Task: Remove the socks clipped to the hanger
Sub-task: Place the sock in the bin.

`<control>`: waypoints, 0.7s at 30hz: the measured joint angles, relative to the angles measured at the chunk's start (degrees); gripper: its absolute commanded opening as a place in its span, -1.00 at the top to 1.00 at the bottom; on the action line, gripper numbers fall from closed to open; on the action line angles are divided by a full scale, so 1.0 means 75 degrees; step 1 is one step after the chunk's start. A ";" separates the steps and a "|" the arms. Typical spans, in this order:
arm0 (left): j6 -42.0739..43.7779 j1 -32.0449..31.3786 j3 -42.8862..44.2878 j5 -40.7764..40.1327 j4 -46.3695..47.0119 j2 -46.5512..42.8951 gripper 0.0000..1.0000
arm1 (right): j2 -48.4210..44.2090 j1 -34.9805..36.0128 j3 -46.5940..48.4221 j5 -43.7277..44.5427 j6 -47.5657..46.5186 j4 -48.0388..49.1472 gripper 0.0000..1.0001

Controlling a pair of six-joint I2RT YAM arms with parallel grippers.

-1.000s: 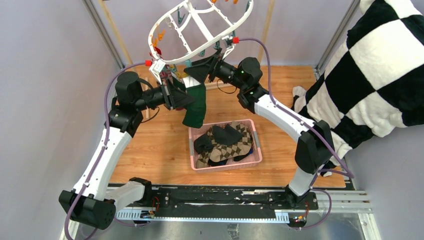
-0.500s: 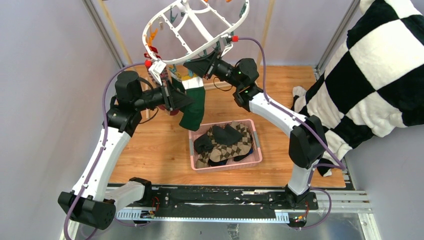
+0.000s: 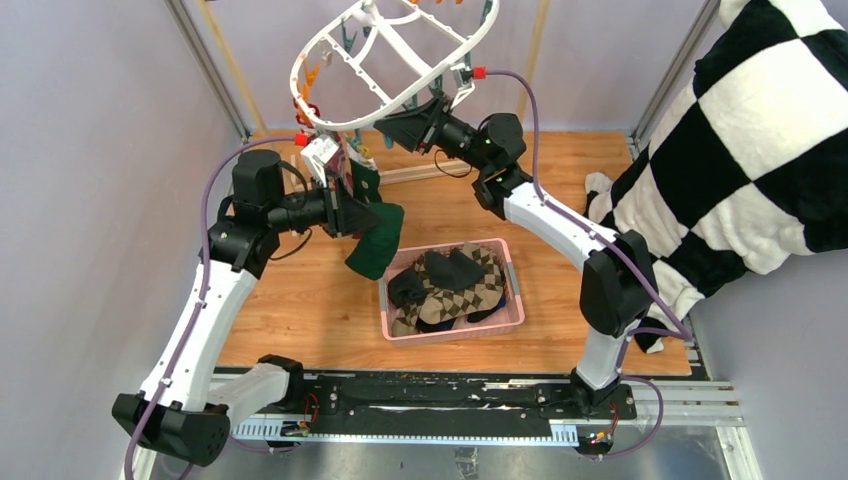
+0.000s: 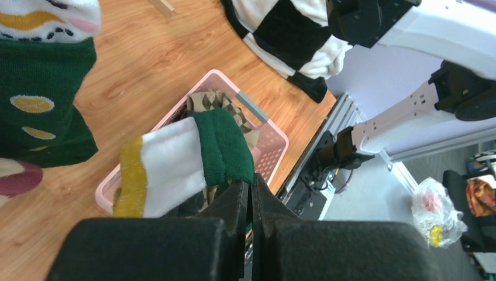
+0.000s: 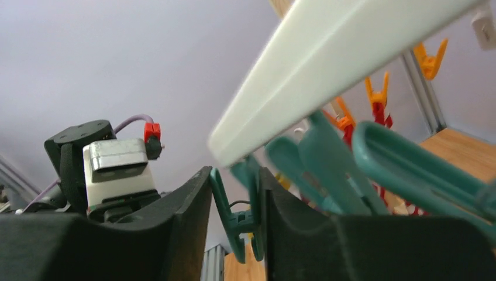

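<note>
Counter: the wooden counter (image 3: 300,290) carries a pink basket (image 3: 450,333) at 6 o'clock of the hanger, already loaded with loose socks, a brown argyle sock (image 3: 450,295) on top.

Left end effector: the left end effector (image 4: 250,190) is clenched on a dark green sock (image 4: 222,149) at the green band beside its white and yellow cuff.

Sock in hand: it hangs at 10 o'clock of the basket, just beside the rim and above the counter. Its cuff end looks free of any clip in the left wrist view.

Socks left: a second green sock with yellow spots (image 4: 41,99) and a maroon toe (image 4: 17,178) hang at 10 o'clock in the left wrist view. They appear to be clipped overhead, though their clips are out of frame.

Right end effector: the right end effector (image 5: 235,181) is up at the rim, its two fingers pressed against either side of a teal clip (image 5: 243,225).

Hanger: the white hanger (image 5: 327,64) tilts above both arms at 12 o'clock, orange and teal clips dangling beneath it.

Cloth: a checkered cloth (image 3: 760,120) hangs well apart at 3 o'clock, not part of the job.

Step in hand: one sock is coming away while the right arm pinches a clip.

Next move: likely carrying the held sock toward 4 o'clock over the basket and letting go, keeping it clear of the hanging pair.
</note>
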 measured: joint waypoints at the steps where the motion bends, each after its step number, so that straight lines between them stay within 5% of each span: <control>1: 0.0146 0.0000 0.0020 0.0000 -0.0131 -0.0029 1.00 | -0.0026 -0.0050 -0.0082 -0.0020 0.0026 0.0003 -0.18; 13: 0.1352 0.0000 0.0143 -0.0114 -0.0845 -0.0335 1.00 | -0.0629 -0.0402 -0.1212 -0.0379 -0.0562 -0.0236 -0.93; 21: 0.1667 0.0000 0.0274 -0.0169 -0.1000 -0.0388 1.00 | -0.1381 -0.0402 -0.2145 -0.0571 -0.0968 -0.0309 -1.00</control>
